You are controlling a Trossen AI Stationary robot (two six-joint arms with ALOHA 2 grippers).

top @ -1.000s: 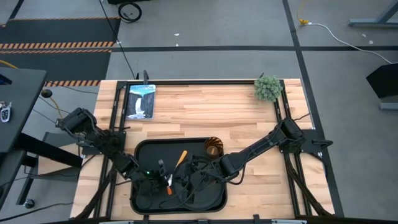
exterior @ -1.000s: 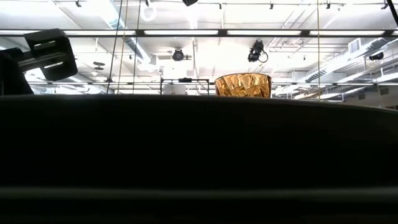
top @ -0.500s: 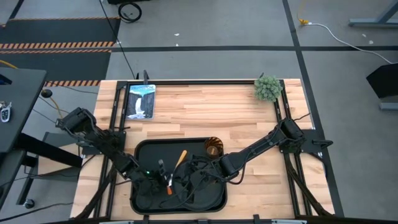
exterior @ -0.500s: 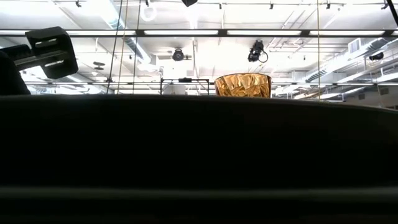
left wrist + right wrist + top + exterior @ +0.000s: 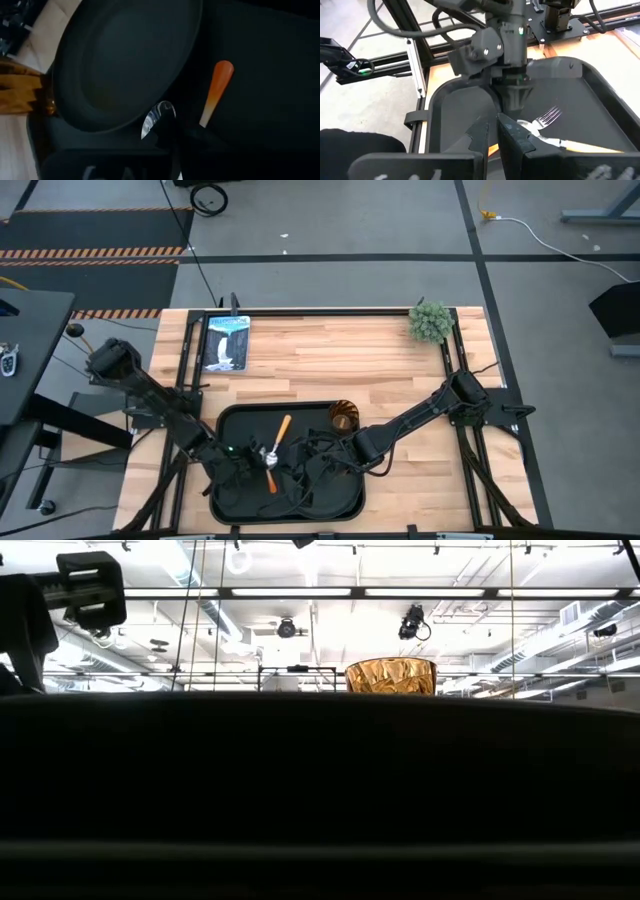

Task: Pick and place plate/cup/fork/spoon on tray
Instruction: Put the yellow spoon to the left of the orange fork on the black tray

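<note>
1. Left gripper [image 5: 176, 136] down inside the tray [image 5: 228, 422], at the fork, beside the spoon's silver bowl.
2. Best handling from here, by the look of it: lift straight up, keep the handle level, steer clear of the rim of the plate [image 5: 125, 55] just beside the bowl, then lower flat onto bare tray floor before letting go.
3. Worth watching: slim neck, shiny metal, likely to swivel in the pinch if tipped.
4. Right gripper [image 5: 492, 131] low over the tray too, facing the left arm, close to the fork [image 5: 549, 116]; open and empty.
5. Crowded in there, so a slow, short move is safest to avoid clipping the other arm.
6. Cup [image 5: 391, 676] upright at the tray's far right corner; hard to say whether inside the edge or just beyond it.
7. Lower part of the low view blocked by a dark wall, the cup's top, part of the left arm and the ceiling showing above it.
8. From above, plate largely lost under arms and cables.
9. Far edge of the table: a framed picture [image 5: 226, 342] and a small plant [image 5: 431, 321], well apart from the work.
</note>
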